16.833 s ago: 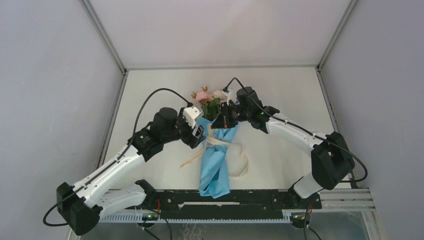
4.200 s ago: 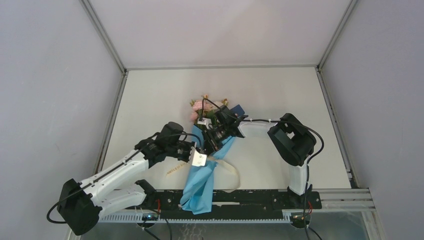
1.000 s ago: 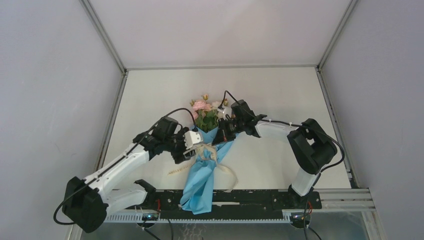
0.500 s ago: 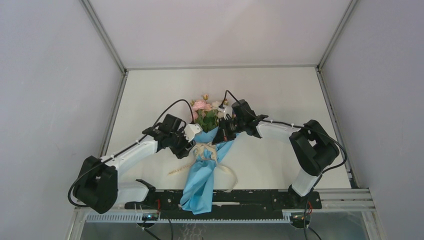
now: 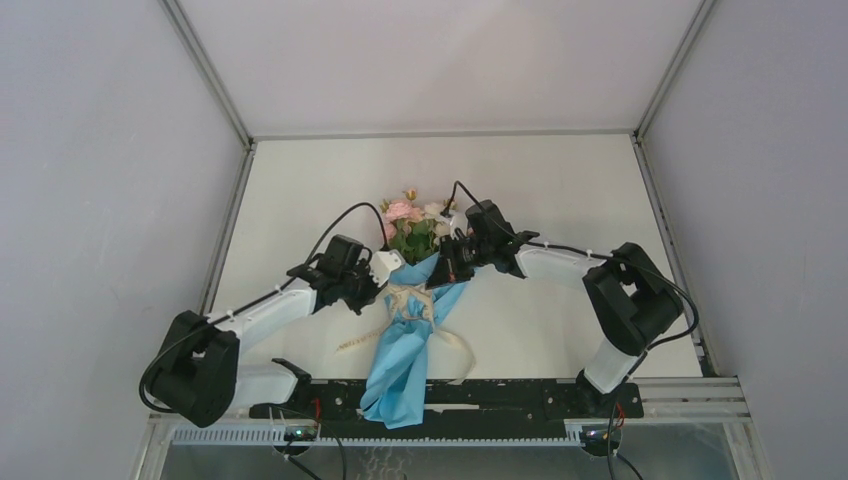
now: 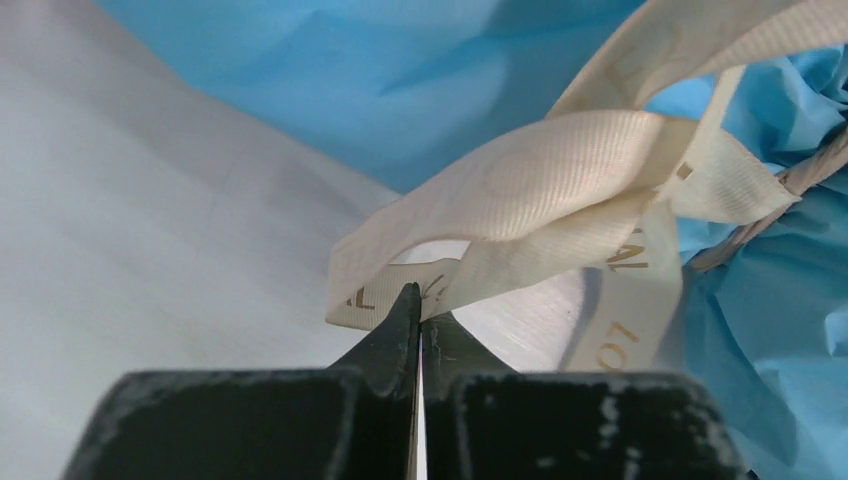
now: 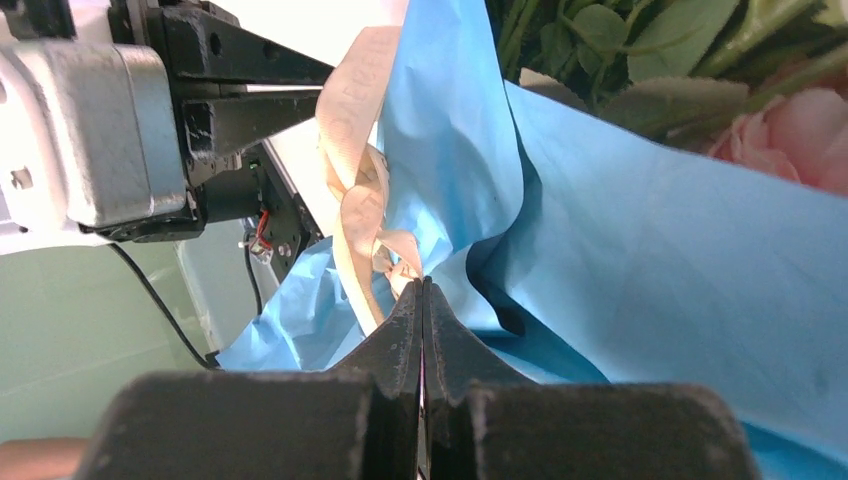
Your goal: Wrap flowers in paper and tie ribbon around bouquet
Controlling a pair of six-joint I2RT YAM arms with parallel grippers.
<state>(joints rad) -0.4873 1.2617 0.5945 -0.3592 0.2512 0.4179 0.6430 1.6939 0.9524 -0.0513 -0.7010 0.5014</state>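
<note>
Both are clamped on the ribbon [image 6: 560, 170] — left pincer [image 6: 417, 300] at a loop's edge, right pincer [image 7: 422, 290] beside the paper [image 7: 640, 250]. The bouquet [image 5: 410, 330] lies on the worktop [image 5: 560, 190].

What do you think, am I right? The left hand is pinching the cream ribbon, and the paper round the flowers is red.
Not quite. The paper is blue, not red; the top view shows it. The rest is right: the left hand is pinching the cream ribbon, and the paper is round the flowers.
</note>
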